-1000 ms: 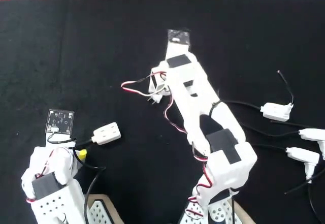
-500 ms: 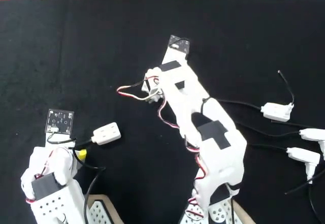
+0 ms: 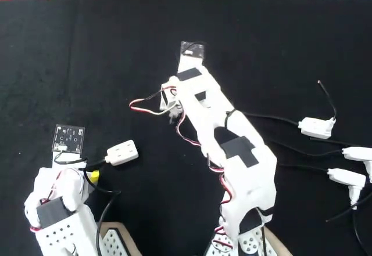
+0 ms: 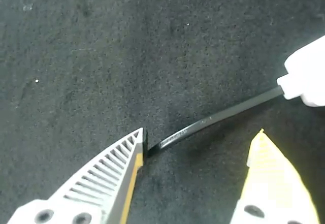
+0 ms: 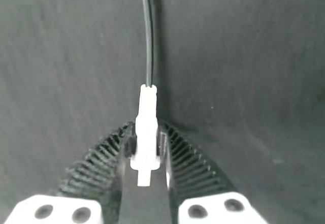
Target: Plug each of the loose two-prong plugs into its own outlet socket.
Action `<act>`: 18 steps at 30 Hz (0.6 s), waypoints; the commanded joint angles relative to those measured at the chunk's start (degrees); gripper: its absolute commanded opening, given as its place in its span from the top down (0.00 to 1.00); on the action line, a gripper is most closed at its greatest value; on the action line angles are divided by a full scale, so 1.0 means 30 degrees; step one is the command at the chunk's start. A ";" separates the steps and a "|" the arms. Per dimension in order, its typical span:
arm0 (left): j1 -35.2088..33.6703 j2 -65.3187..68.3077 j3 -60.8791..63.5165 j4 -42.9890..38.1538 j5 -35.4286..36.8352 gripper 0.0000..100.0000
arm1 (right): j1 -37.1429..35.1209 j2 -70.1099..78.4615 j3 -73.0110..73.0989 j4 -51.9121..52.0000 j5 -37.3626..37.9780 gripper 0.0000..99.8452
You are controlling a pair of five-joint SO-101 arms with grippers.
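1. Spreading under everything, the black table (image 3: 87, 53) carries both arms and several white cord parts.
2. The right arm (image 3: 235, 151) stretches from the near edge to the middle of the table. This places its wrist well apart from the left arm (image 3: 55, 209), which sits folded at the near left corner.
3. The outlet socket (image 3: 122, 152) lies flat on the table just beside the left arm. Its long axis is slightly tilted in the high view. Its cord end points toward the left arm and its free end points toward the right arm's side.
4. Three more white cord pieces (image 3: 317, 128) lie by the right edge. I cannot tell which are plugs and which are sockets.
5. The left fingers (image 4: 109, 176) are spread apart and hold nothing. The socket's cord (image 4: 203, 124) runs across the gap between them.
6. The right fingers (image 5: 99, 165) are closed on a plug (image 5: 145, 125). Its long axis lies in line with the fingers, and its wire leads straight away from them.
7. Judged from this, the held plug is away from the socket on the socket's free-end side. The coming move likely calls for carrying the plug over to the socket and lining up the two long axes, since the left arm is nearer the socket and could steady it.
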 commanded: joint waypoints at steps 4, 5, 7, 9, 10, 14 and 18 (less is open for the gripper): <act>0.0073 0.0059 -0.0132 0.0147 -0.0117 0.68 | -0.0352 -0.0073 -0.5231 0.8850 0.8850 0.99; 0.0073 0.0059 -0.0132 0.0147 -0.0117 0.68 | -0.0322 -0.0073 -0.5582 0.9817 1.0081 0.99; 0.0073 0.0059 -0.0132 0.0147 -0.0117 0.68 | -0.0352 -0.0073 -0.5700 1.1018 1.2396 0.99; 0.0073 0.0059 -0.0132 0.0147 -0.0117 0.68 | -0.0322 0.0044 -0.5524 1.1516 1.4681 0.99; 0.0073 0.0059 -0.0132 0.0147 -0.0117 0.68 | -0.0293 0.0249 -0.5260 1.1604 1.5824 0.99; 0.0073 0.0059 -0.0132 0.0147 -0.0117 0.68 | -0.0205 0.1949 -0.4352 1.1634 1.8315 0.99; 0.0073 0.0059 -0.0132 0.0147 -0.0117 0.68 | -0.0234 0.4029 -0.4352 1.1604 1.8813 0.96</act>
